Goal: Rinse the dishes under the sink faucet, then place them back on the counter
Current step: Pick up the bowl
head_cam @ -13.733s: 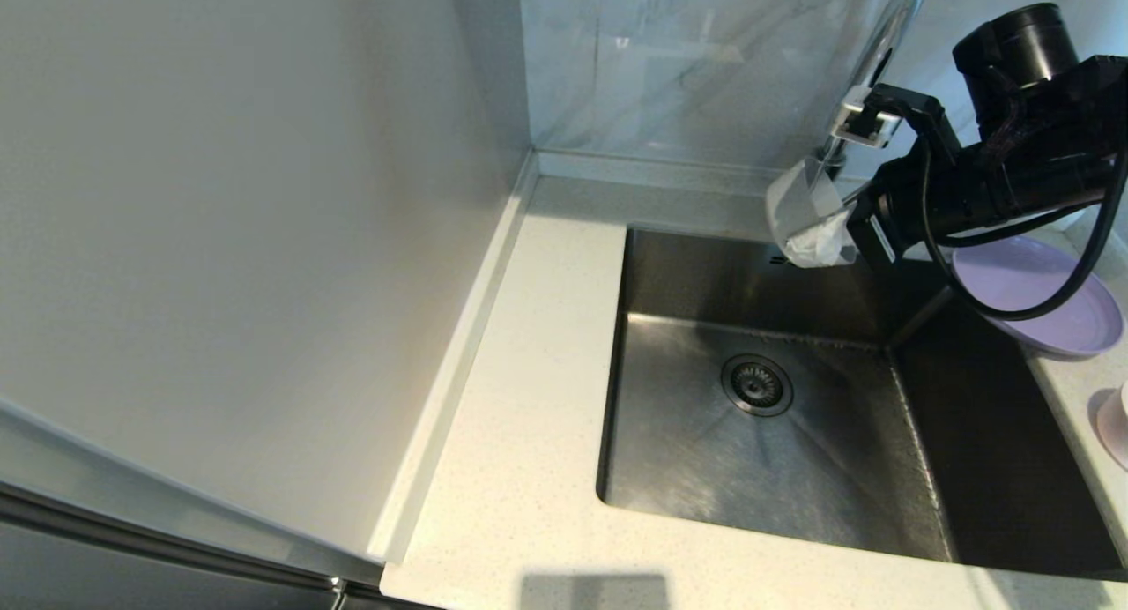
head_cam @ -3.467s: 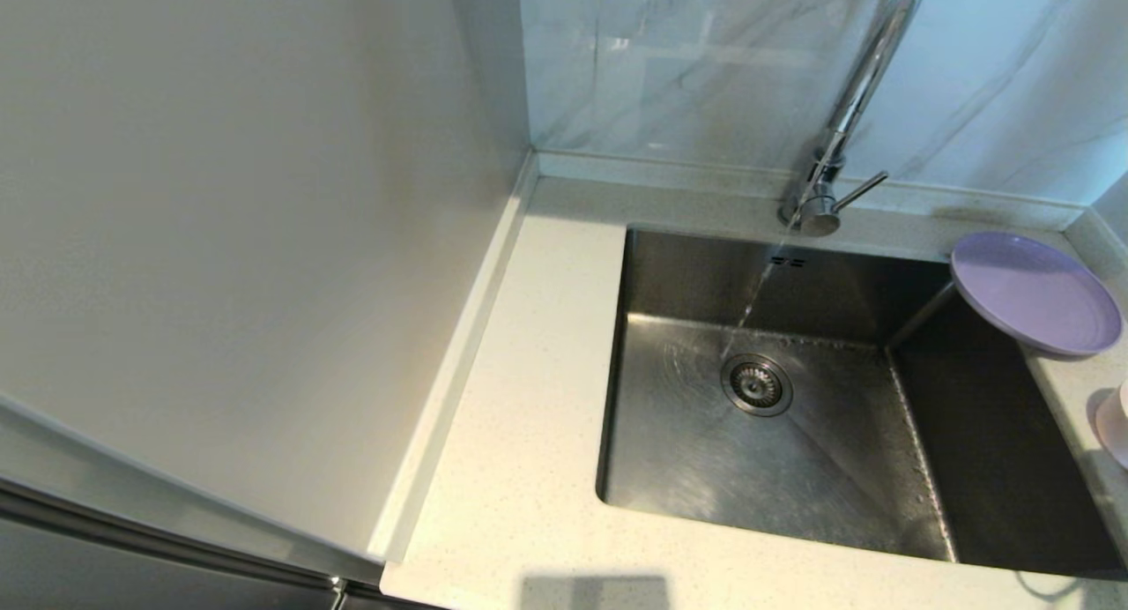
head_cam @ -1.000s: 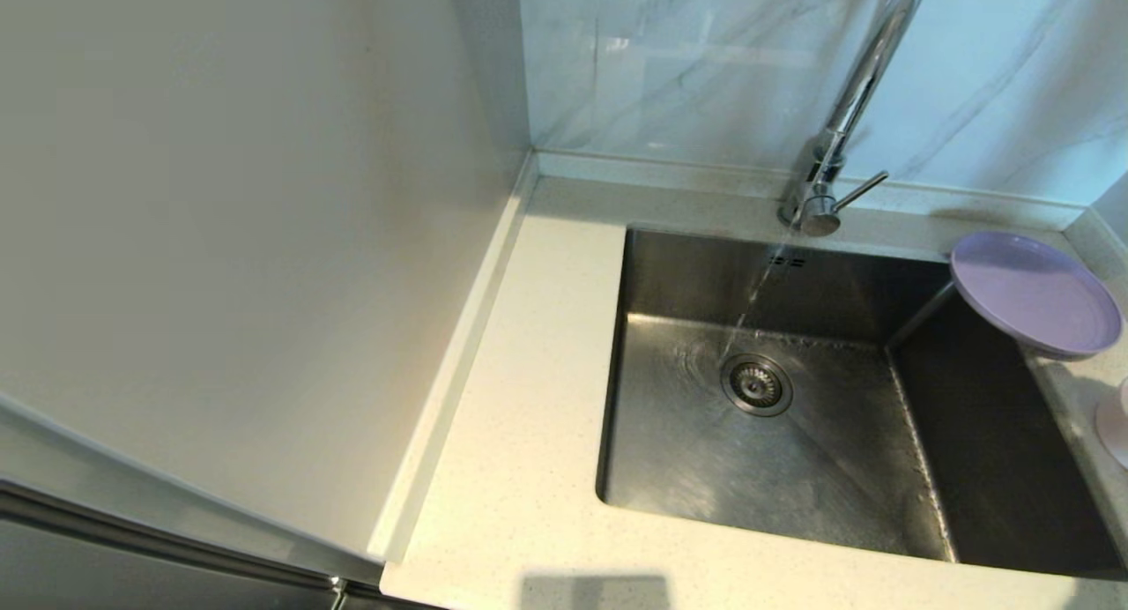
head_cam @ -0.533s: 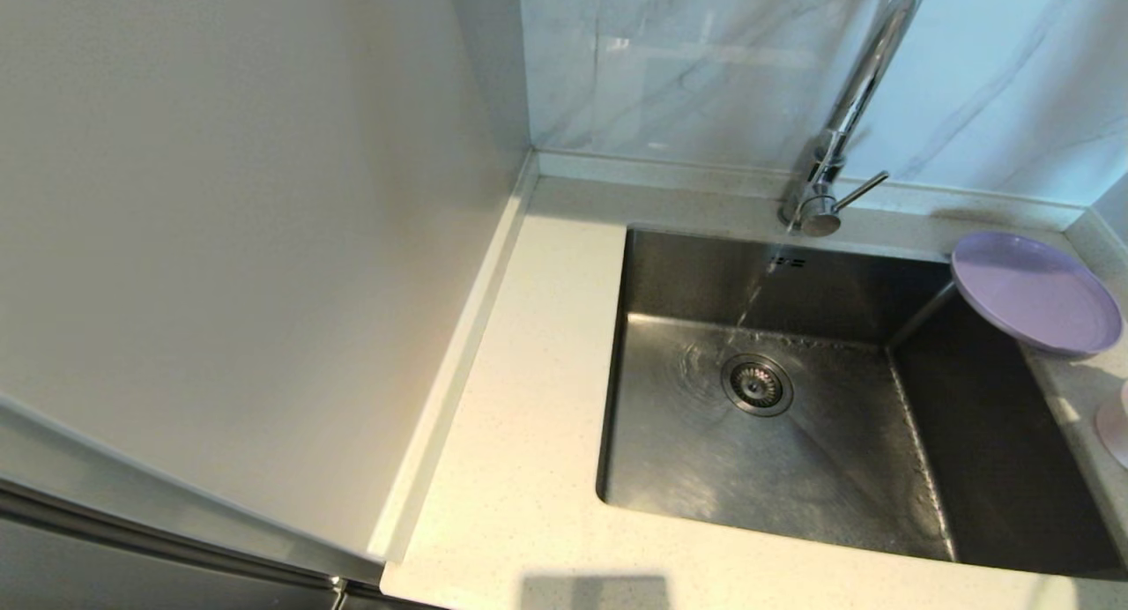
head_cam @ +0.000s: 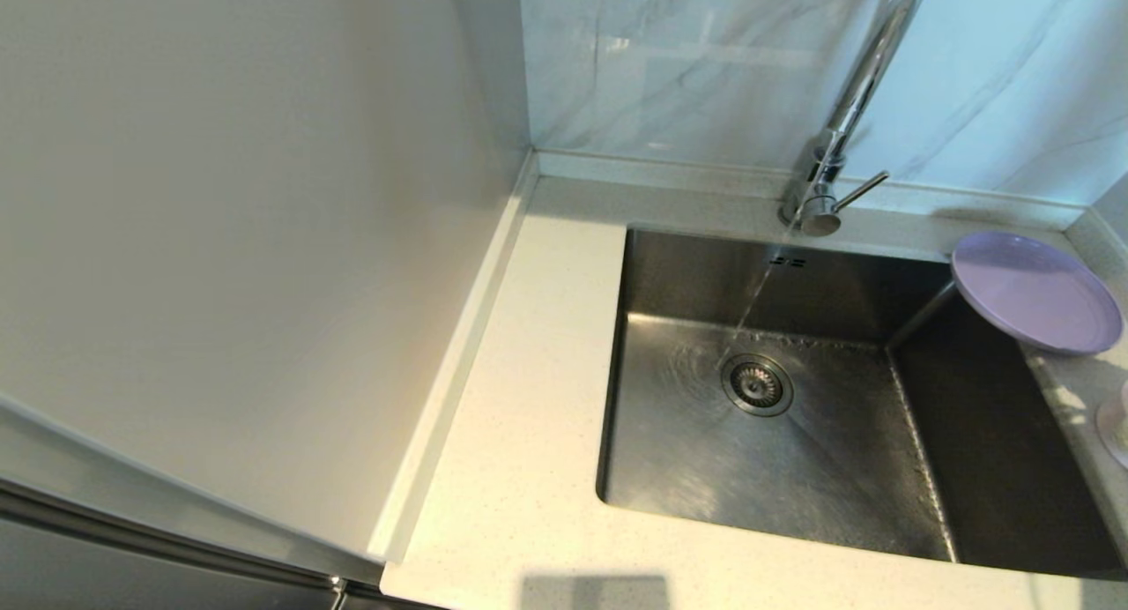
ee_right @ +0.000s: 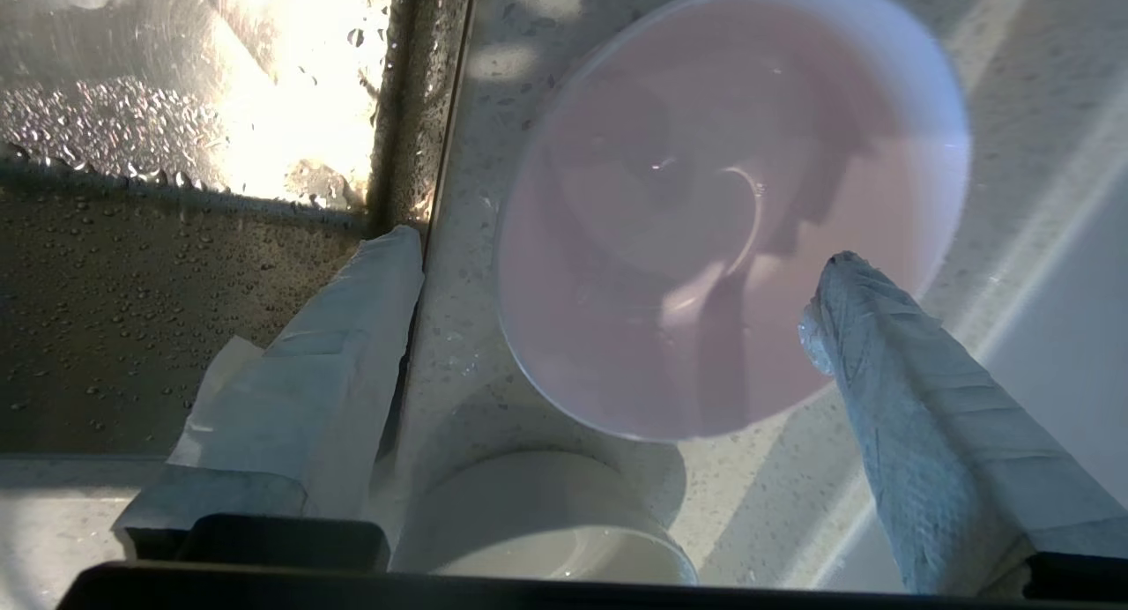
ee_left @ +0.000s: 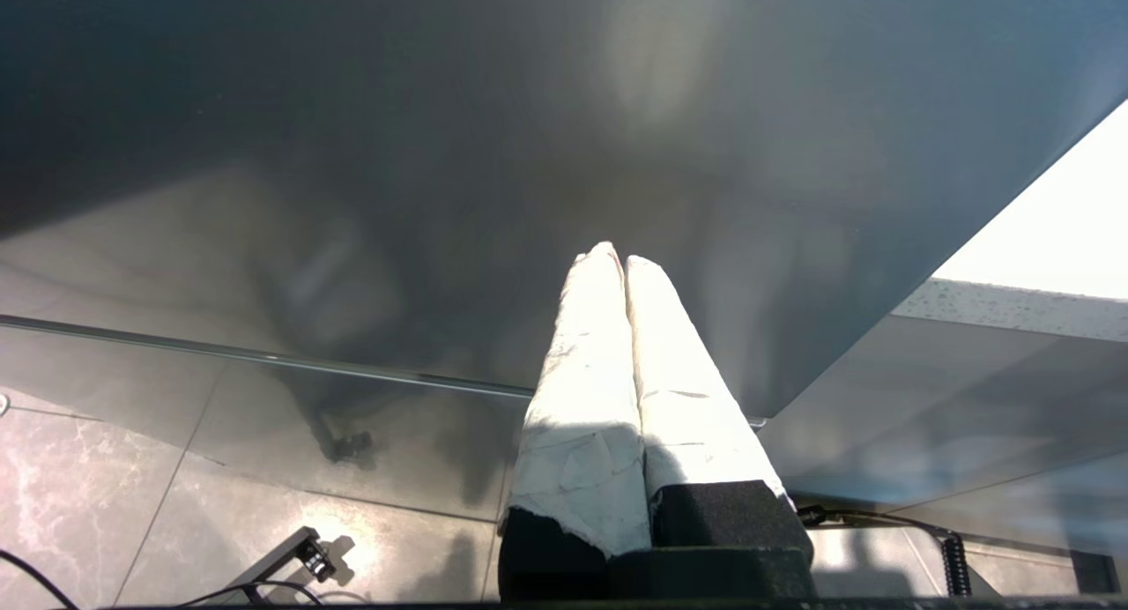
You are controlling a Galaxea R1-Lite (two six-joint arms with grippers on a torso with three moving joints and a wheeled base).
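A: Chrome faucet [head_cam: 848, 116], head view, upper right of frame. Water is running, a thin stream landing in the steel sink basin [head_cam: 705, 451] just beside the drain [head_cam: 756, 384].

B: Dishes?

A: Lilac plate [head_cam: 1035, 293] at right edge, sitting on the cream speckled tabletop [head_cam: 520, 398], its rim hanging over the sink's back right corner. Pink bowl [head_cam: 1115, 423] only a sliver at the far right edge, below the plate. No arm in this view.

B: Left wrist view?

A: Left end effector [ee_left: 615, 259] at frame centre, white-wrapped fingers pressed together, nothing between them. It points at a dark glossy panel; tiled floor at lower left.

B: Right wrist?

A: Right end effector [ee_right: 617, 266] spread wide, holding nothing. One finger [ee_right: 335, 354] at lower left sits over the wet sink edge, the other at lower right over the bowl's rim; can't tell if it touches. Pink bowl [ee_right: 731, 204] fills the upper centre, upright on the tabletop [ee_right: 1013, 107], between the fingers and beyond them. A white cylindrical object [ee_right: 538, 513] at bottom centre, just beside the bowl.
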